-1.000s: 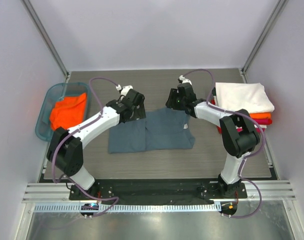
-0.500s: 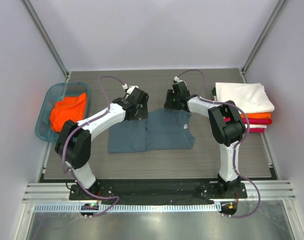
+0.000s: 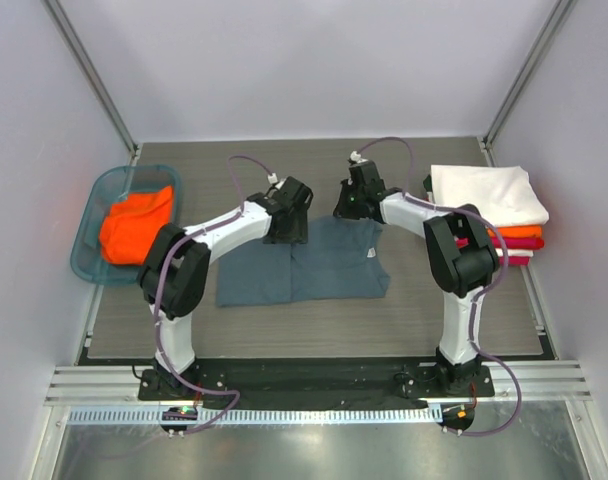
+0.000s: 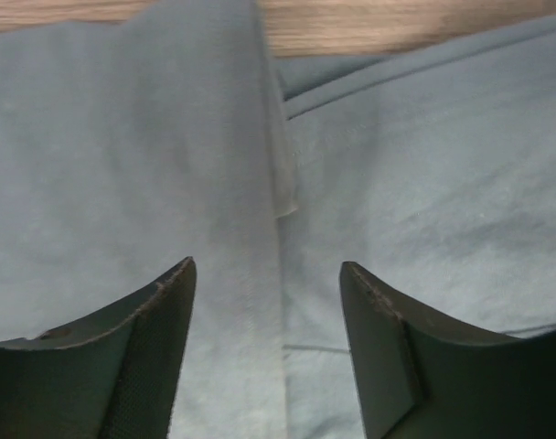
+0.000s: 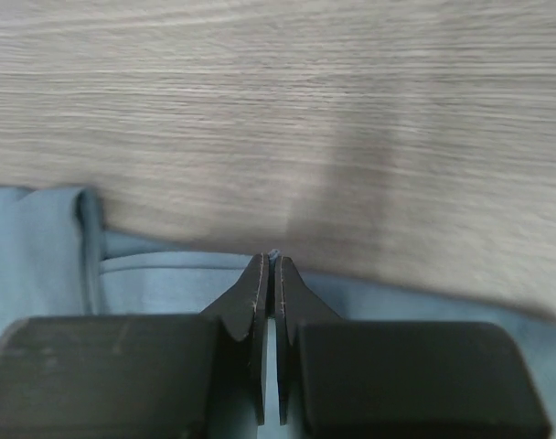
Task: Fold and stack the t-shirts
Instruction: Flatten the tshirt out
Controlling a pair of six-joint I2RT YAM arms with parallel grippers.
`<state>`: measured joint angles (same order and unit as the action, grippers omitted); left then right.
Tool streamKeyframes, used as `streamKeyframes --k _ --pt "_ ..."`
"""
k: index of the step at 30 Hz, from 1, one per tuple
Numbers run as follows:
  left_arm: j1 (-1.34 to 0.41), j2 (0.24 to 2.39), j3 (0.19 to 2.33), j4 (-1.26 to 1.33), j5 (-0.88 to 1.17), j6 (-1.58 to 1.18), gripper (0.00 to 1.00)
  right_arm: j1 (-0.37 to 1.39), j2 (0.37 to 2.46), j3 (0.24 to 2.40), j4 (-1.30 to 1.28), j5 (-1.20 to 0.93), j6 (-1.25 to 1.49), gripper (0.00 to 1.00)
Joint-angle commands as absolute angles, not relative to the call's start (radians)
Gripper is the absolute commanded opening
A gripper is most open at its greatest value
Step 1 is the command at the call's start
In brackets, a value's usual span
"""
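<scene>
A flat t-shirt [image 3: 304,265] lies centrally, a basket [image 3: 87,255] holding another t-shirt [image 3: 134,225] left, a t-shirt stack [image 3: 489,198] right.

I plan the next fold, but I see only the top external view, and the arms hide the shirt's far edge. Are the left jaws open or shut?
Observer: The left jaws are open over the blue-grey shirt, with a folded edge lying between them.
Operator: And the right jaws?
Observer: The right jaws are shut, their tips at the shirt's far edge. Whether cloth is pinched, I cannot tell.
</scene>
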<state>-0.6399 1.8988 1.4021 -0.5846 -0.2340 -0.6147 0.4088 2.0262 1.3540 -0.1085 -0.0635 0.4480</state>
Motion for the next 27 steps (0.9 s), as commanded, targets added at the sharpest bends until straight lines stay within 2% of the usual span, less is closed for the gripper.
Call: streamKeyframes --k 1,3,8,10,11,16,18,22,27 --pt "-0.661 1.951 1.466 -0.635 -0.245 -0.595 0.64 0.387 1.873 1.322 -0.097 -0.097 0.453 0.01" --pt "-0.663 1.989 1.486 -0.658 -0.250 -0.592 0.54 0.384 1.830 1.292 -0.097 -0.104 0.453 0.01" --pt "-0.664 1.983 1.445 -0.646 -0.262 -0.591 0.52 0.379 1.758 1.215 -0.097 -0.107 0.454 0.01" --pt "-0.664 1.970 1.436 -0.649 -0.278 -0.592 0.43 0.374 1.730 1.184 -0.097 -0.104 0.459 0.01" --pt "-0.664 1.965 1.431 -0.650 -0.287 -0.594 0.35 0.373 1.724 1.175 -0.094 -0.104 0.460 0.01" --pt "-0.663 1.892 1.399 -0.666 -0.351 -0.592 0.18 0.370 1.677 1.120 -0.078 -0.068 0.463 0.02" --pt "-0.663 1.876 1.396 -0.676 -0.373 -0.588 0.02 0.362 1.657 1.085 -0.058 -0.057 0.465 0.02" --pt "-0.653 1.856 1.394 -0.709 -0.403 -0.586 0.00 0.325 1.603 1.022 -0.017 -0.070 0.488 0.01" --pt "-0.647 1.775 1.384 -0.738 -0.446 -0.600 0.00 0.278 1.575 0.996 -0.020 -0.187 0.505 0.01"
